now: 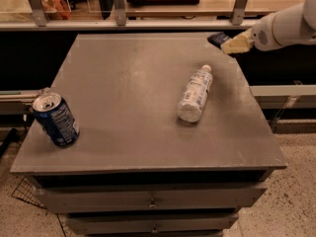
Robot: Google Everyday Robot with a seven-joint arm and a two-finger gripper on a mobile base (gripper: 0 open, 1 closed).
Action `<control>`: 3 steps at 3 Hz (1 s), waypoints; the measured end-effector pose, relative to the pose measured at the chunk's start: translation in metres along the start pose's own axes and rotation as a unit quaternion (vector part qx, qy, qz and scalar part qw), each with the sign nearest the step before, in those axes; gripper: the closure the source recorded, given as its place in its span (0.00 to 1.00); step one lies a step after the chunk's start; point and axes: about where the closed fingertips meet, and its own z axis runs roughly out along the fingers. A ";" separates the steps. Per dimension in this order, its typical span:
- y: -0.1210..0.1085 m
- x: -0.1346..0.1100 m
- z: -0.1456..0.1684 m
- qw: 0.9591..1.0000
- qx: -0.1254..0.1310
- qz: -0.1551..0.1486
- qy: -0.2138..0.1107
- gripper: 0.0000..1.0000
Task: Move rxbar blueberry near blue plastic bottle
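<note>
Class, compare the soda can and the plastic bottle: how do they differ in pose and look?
The soda can stands upright, near left; the plastic bottle lies on its side. The can is opaque blue; the bottle clear, white-capped. Both sit on the table. The gripper, far right, holds the rxbar blueberry.
</note>
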 end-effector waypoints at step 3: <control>-0.001 0.065 -0.055 0.996 -0.071 -0.059 0.008 1.00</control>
